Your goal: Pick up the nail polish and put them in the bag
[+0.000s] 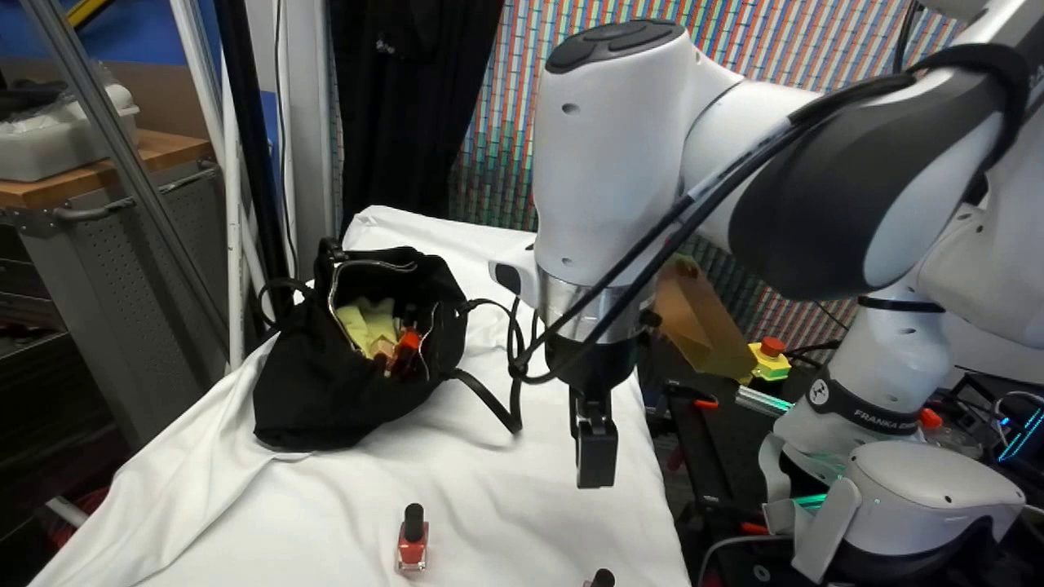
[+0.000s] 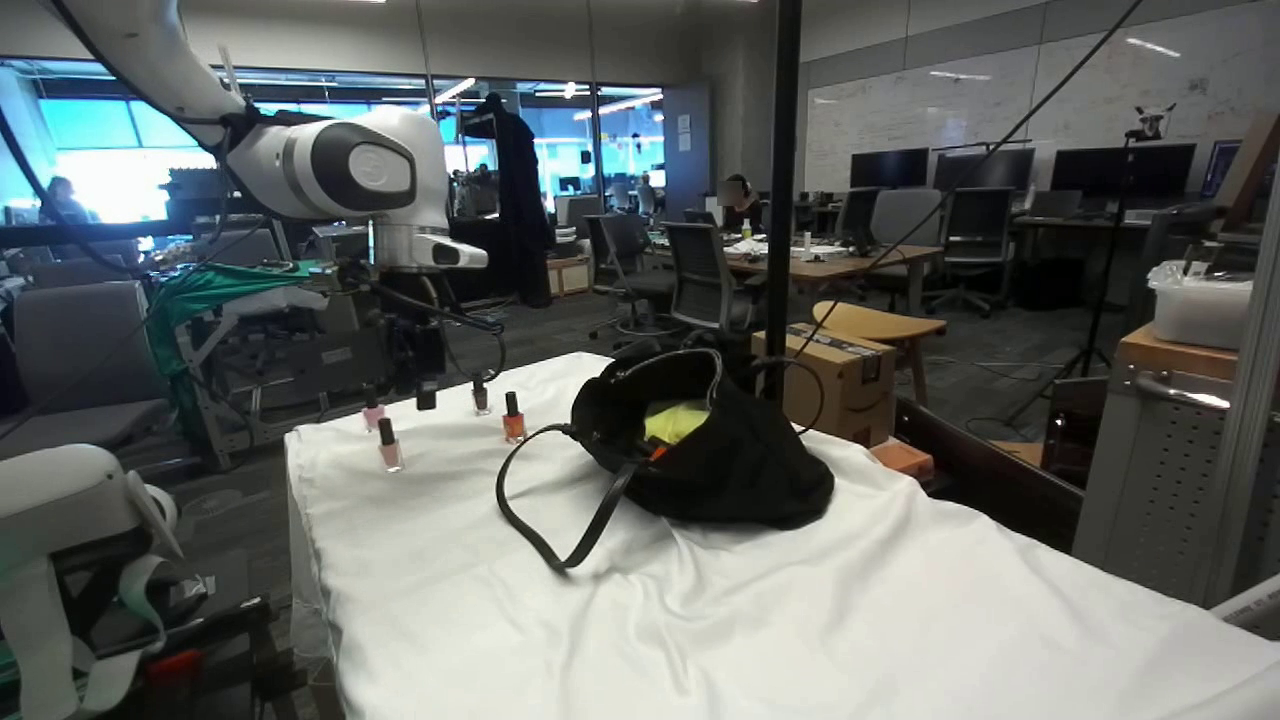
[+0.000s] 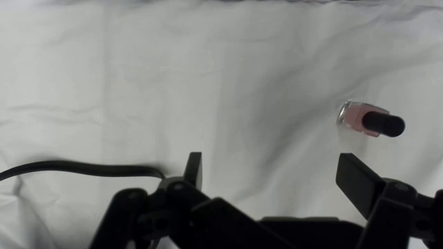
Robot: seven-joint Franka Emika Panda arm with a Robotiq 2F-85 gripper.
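The black bag (image 1: 334, 399) lies with its mouth open on the white cloth; yellow-green material and red-orange, bottle-like shapes (image 1: 408, 346) show inside. Outside it, several bottles of nail polish stand upright: an orange one (image 2: 513, 428), a dark one (image 2: 480, 399), and pink ones (image 2: 389, 452). An exterior view has a red bottle (image 1: 413, 545) near its lower edge. My gripper (image 3: 271, 169) hangs over the cloth beside the bag, jaws wide apart with nothing between them. In the wrist view a pink bottle (image 3: 356, 117) sits beyond the right finger, outside the gap.
The bag's looped handle (image 2: 520, 530) sprawls over the cloth and reaches into the wrist view's left side as a black strap (image 3: 86, 167). The white-covered table (image 2: 700, 620) drops off near the robot base (image 1: 922, 514). A tool cart (image 1: 122, 269) stands behind the bag.
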